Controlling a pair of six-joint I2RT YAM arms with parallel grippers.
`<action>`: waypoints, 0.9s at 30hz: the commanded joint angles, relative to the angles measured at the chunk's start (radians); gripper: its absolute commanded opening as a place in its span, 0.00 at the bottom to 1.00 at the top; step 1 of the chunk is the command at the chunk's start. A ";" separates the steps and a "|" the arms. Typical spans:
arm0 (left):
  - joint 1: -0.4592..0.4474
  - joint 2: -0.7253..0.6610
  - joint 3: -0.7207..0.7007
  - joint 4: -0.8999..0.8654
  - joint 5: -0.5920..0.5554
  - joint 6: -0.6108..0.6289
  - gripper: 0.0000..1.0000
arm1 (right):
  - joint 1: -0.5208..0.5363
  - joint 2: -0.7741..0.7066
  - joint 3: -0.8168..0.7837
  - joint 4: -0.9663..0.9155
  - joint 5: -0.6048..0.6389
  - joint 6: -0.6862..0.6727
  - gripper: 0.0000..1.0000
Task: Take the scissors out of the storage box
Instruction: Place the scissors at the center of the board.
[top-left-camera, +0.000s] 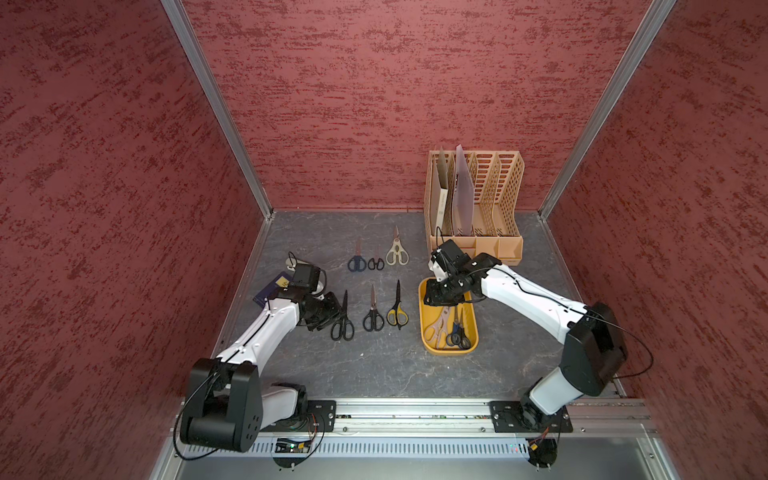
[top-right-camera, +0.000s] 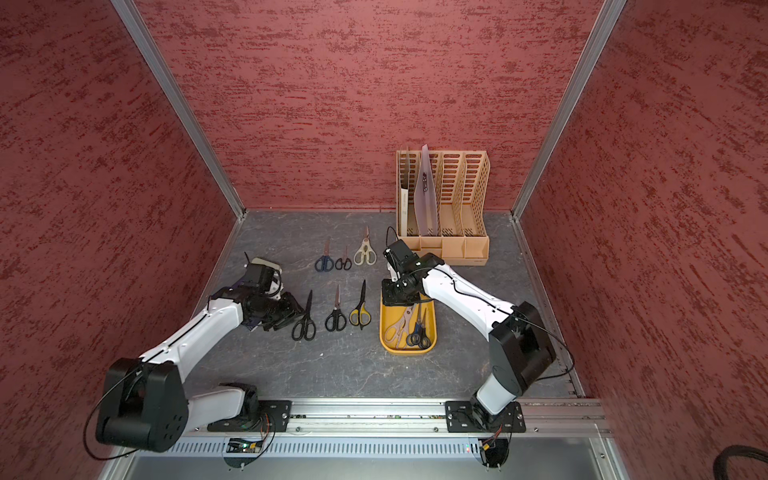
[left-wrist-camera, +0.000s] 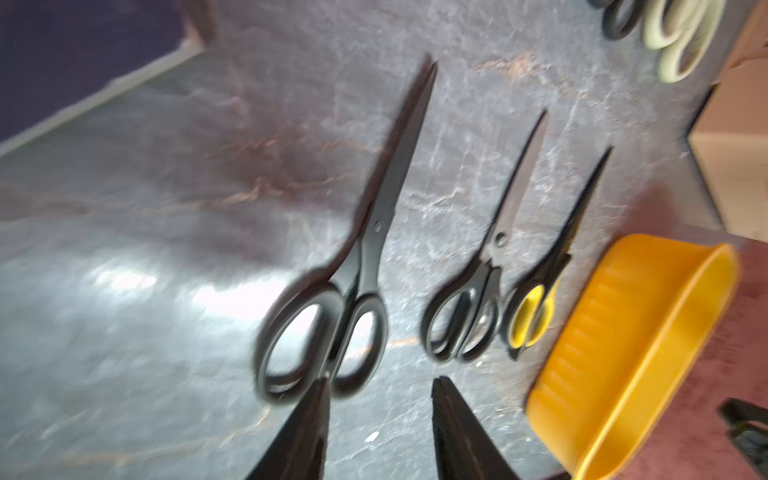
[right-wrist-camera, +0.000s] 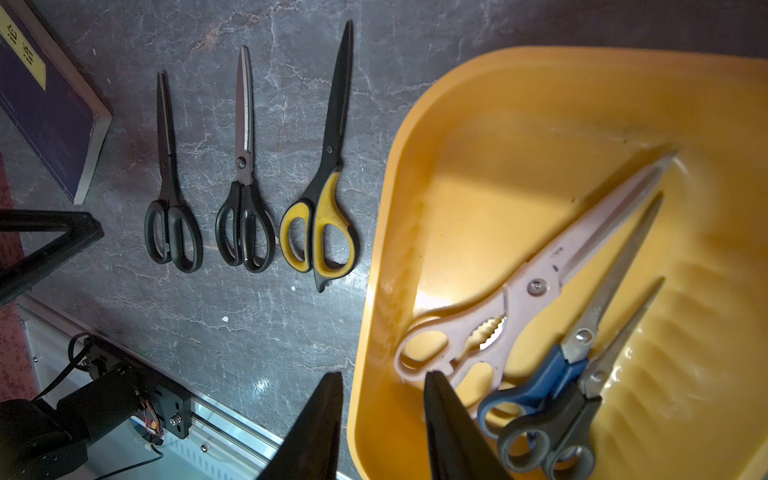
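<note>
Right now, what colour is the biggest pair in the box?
The biggest pair is pale pink; right wrist view.

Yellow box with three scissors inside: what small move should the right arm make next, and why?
Probably lower the right gripper onto the pale pink scissors and close: its jaws stand open and empty above the storage box, and that pair's handle lies closest to it.

The right hand (top-left-camera: 434, 296) hides the far end of the storage box (top-left-camera: 450, 351) from above.
</note>
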 joint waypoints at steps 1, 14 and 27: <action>-0.116 -0.032 0.021 -0.156 -0.227 -0.055 0.54 | -0.006 -0.021 -0.008 0.024 0.008 0.011 0.37; -0.211 0.177 0.044 -0.006 -0.287 -0.006 0.51 | -0.005 -0.025 -0.001 0.000 0.013 0.011 0.37; -0.225 0.328 0.061 0.084 -0.240 0.031 0.38 | -0.005 -0.088 -0.031 -0.063 0.076 0.009 0.37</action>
